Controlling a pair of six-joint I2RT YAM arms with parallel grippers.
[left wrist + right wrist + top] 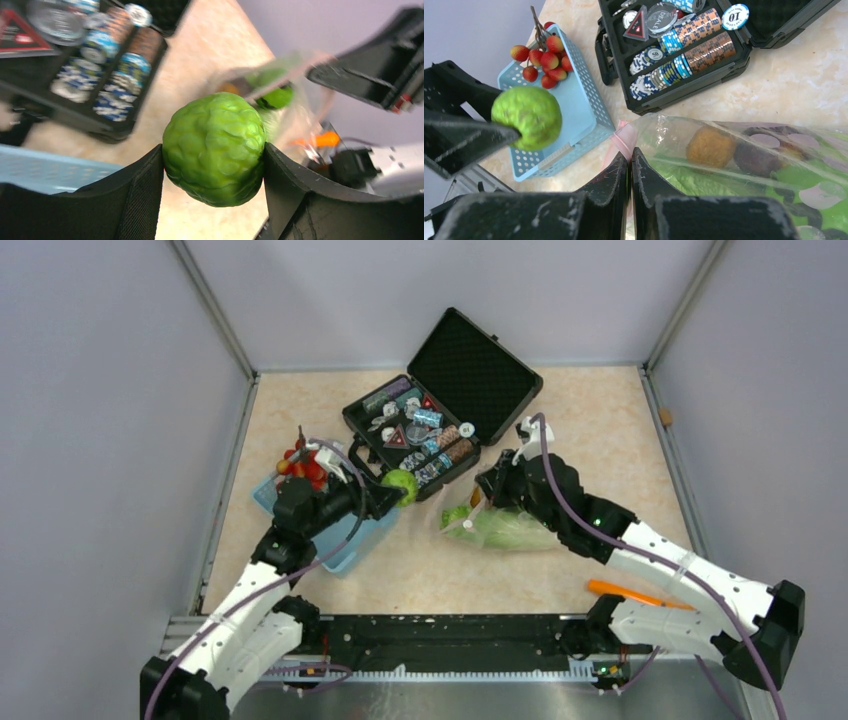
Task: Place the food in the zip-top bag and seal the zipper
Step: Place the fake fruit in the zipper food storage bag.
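My left gripper [398,489] [214,167] is shut on the green leafy ball [402,484] [215,147] and holds it in the air between the blue basket and the bag. The ball [527,117] also shows at the left of the right wrist view. The clear zip-top bag [510,531] [744,145] lies mid-table. Inside it are an orange [710,146], a dark purple piece [755,158] and green produce. My right gripper [494,490] [630,159] is shut on the bag's mouth, pinching the pink zipper [623,139]. Red cherry tomatoes [303,465] [545,58] rest at the basket's far end.
The light blue basket [345,550] [579,107] sits under my left arm. An open black case [440,430] [684,82] of chips stands behind the bag. A long orange object [628,593] lies by the right arm's base. Walls enclose the table.
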